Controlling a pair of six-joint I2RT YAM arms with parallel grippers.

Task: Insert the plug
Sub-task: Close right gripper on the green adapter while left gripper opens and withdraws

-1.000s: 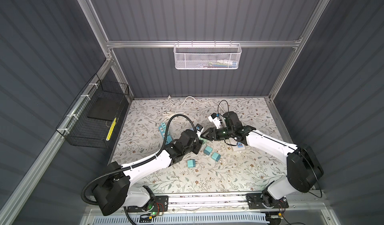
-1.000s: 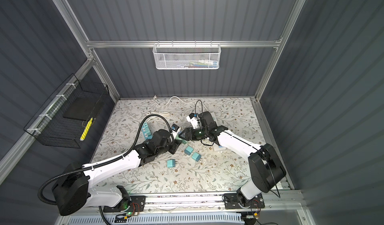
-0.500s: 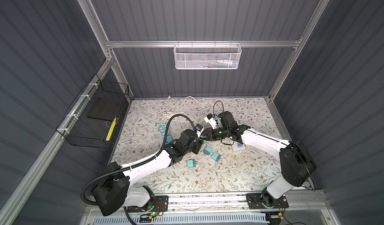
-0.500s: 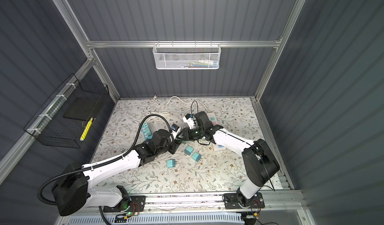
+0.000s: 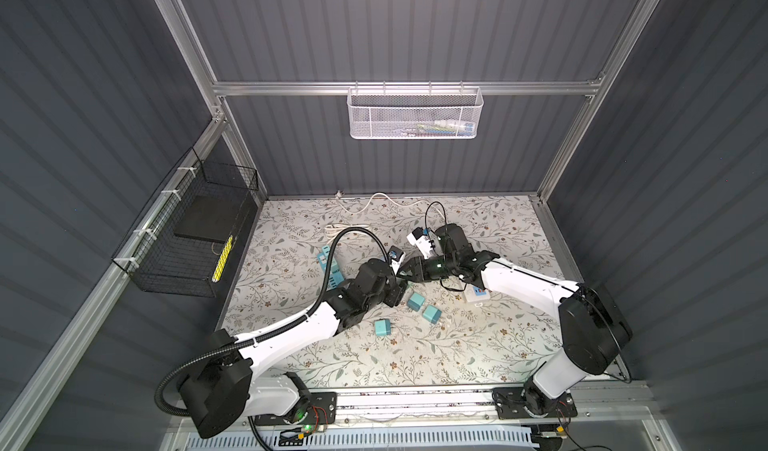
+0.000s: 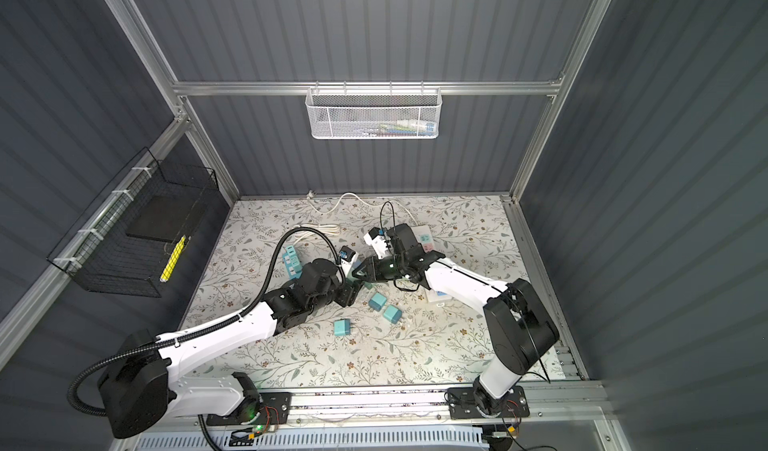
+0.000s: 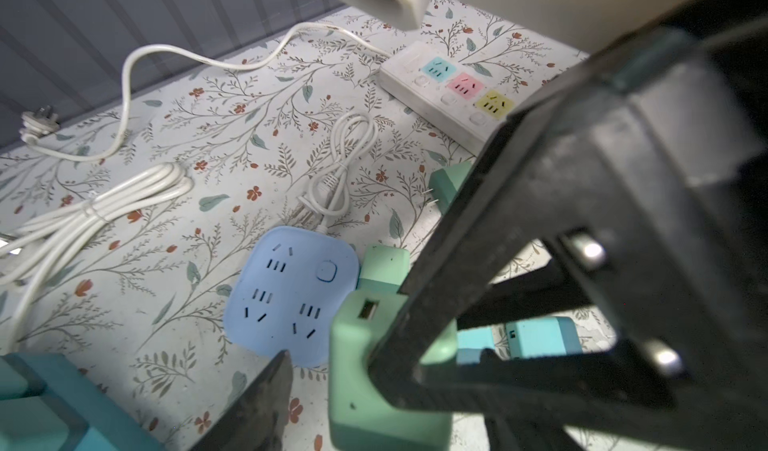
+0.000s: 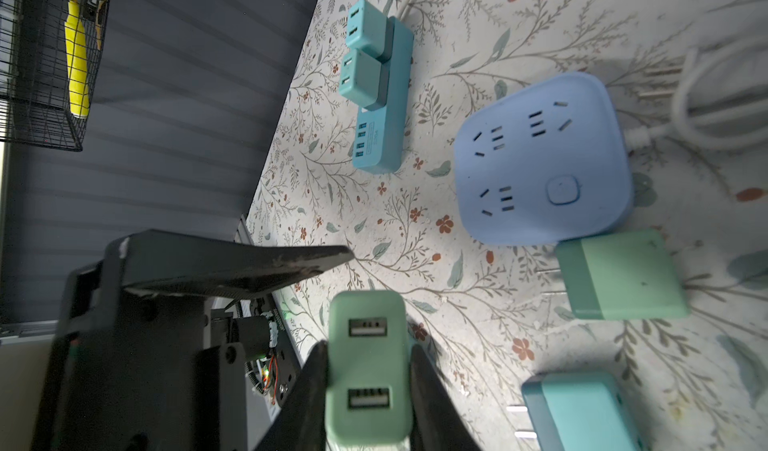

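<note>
Plug (image 8: 368,303) in hand (image 8: 370,351); basket (image 5: 374,114), perhaps tubes (image 5: 446,128)

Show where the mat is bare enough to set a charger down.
Bare: the mat's front strip along the rail, and its back corner beyond the right arm. Crowded: the middle, around the loose chargers and blue socket block.

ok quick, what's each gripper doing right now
left gripper: open, holding nothing
right gripper: closed on the green charger plug

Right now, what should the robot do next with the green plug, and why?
Probably pull the left gripper back: its jaws look open beside the green plug, which the right gripper pinches, clearing the way to the blue power strip.
</note>
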